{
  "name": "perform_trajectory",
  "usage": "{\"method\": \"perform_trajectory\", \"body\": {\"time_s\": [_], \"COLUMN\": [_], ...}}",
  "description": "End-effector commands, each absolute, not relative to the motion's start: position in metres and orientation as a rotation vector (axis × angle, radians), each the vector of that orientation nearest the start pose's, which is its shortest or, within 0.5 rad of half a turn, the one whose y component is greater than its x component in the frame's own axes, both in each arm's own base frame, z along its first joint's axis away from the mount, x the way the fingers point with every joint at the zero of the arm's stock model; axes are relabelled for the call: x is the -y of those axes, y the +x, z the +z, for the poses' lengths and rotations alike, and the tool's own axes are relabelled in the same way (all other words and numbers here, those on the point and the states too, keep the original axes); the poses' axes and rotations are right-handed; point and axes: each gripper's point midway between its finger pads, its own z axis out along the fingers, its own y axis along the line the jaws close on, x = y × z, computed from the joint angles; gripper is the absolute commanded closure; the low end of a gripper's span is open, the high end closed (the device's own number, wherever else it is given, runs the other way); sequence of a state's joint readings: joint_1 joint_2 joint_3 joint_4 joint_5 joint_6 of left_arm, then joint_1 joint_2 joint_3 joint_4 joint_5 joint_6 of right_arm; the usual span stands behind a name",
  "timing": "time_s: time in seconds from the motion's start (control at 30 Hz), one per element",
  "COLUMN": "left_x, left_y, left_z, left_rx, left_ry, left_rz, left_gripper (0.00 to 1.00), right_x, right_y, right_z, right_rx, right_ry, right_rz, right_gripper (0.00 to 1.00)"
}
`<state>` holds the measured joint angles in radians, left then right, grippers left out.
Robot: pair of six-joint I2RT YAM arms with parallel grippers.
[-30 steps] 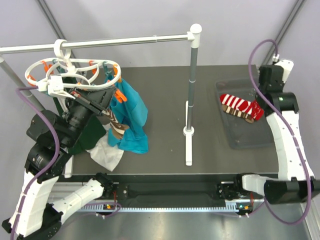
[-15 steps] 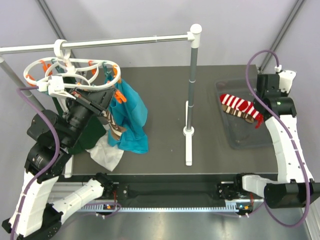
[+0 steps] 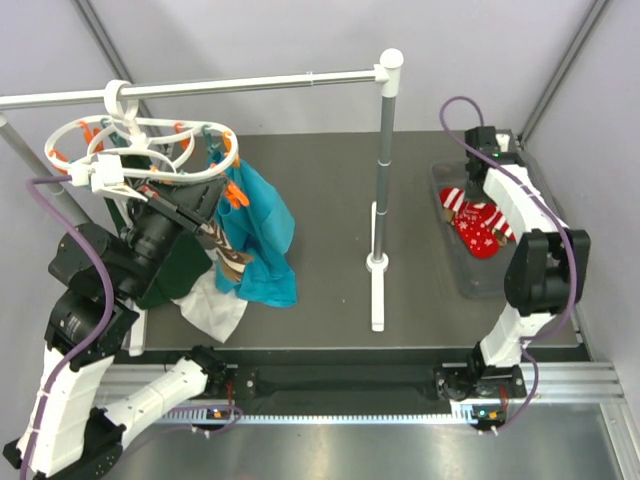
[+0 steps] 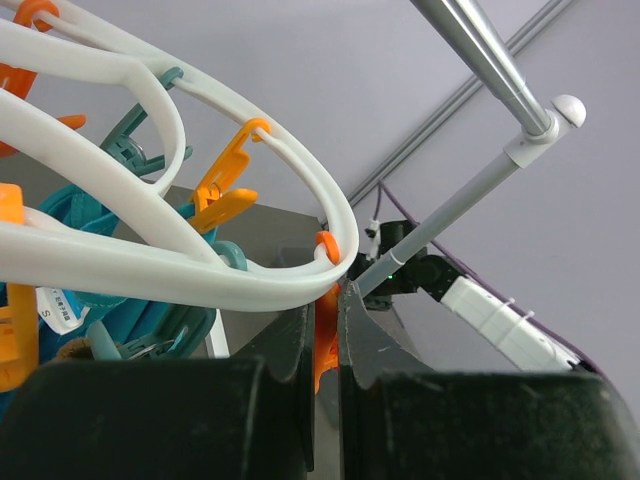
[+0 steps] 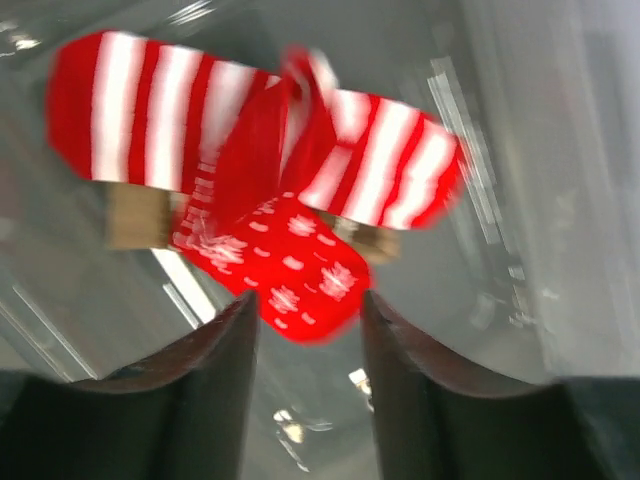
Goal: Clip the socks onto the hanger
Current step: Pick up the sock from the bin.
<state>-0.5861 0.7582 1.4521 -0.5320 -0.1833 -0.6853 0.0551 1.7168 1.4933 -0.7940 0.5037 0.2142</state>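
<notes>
Socks, red pair: the two red socks (image 3: 478,222) lie crossed in the grey tray (image 3: 500,285), to the right of the upright post (image 3: 383,150). Brown cloth edges show beneath them in the right wrist view, which is blurred. The right gripper (image 5: 307,300) is positioned directly over this pair with its fingers spread and nothing between them; the snowflake-dotted toe of one red sock lies just beyond the fingertips, and contact cannot be determined. One brown sock (image 3: 228,255) with cream stripes hangs to the left of the post, below the hanger (image 3: 205,172) and against the teal garment (image 3: 268,235). The hanger ring is suspended by its hook from the rail (image 3: 250,82), also left of the post. The left gripper (image 4: 322,320) is at the ring's rim on the side facing the post, fingers pressed together on an orange clothespin (image 4: 325,360) that dangles from the ring
</notes>
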Motion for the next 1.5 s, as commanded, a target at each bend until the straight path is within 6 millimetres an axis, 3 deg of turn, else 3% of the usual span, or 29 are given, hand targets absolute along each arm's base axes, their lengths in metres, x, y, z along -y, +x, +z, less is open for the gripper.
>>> {"method": "perform_trajectory", "body": {"time_s": [0.0,0.1,0.3,0.47,0.73,1.0,1.27,1.37,1.4,1.47], "left_x": [0.119,0.118,0.115,0.114,0.114,0.114,0.119,0.118,0.118,0.12], "left_y": [0.197,0.197,0.197,0.197,0.197,0.198,0.202,0.202,0.203,0.204], "left_z": [0.509,0.508,0.507,0.506,0.505,0.504,0.502,0.501,0.501,0.5], "left_rx": [-1.451,-1.455,-1.454,-1.451,-1.46,-1.469,-1.481,-1.481,-1.482,-1.491], "left_ry": [-0.249,-0.254,-0.265,-0.268,-0.268,-0.272,-0.271,-0.276,-0.272,-0.271], "left_rz": [-0.903,-0.902,-0.891,-0.887,-0.881,-0.876,-0.883,-0.88,-0.879,-0.876], "left_gripper": [1.0,1.0,1.0,1.0,1.0,1.0,1.0,1.0,1.0,1.0], "right_x": [0.02,0.018,0.029,0.028,0.029,0.042,0.051,0.052,0.052,0.054], "right_y": [0.443,0.446,0.441,0.458,0.498,0.514,0.519,0.519,0.518,0.515], "right_z": [0.186,0.188,0.169,0.153,0.138,0.103,0.072,0.066,0.066,0.068], "right_rx": [-2.356,-2.333,-2.344,-2.31,-2.28,-2.312,-2.341,-2.349,-2.348,-2.335], "right_ry": [0.319,0.309,0.337,0.334,0.308,0.295,0.331,0.342,0.35,0.378], "right_rz": [-0.348,-0.312,-0.315,-0.267,-0.271,-0.382,-0.454,-0.458,-0.457,-0.471], "right_gripper": [0.51,0.44,0.48,0.51,0.46,0.46,0.67,0.8,0.91,0.99]}}
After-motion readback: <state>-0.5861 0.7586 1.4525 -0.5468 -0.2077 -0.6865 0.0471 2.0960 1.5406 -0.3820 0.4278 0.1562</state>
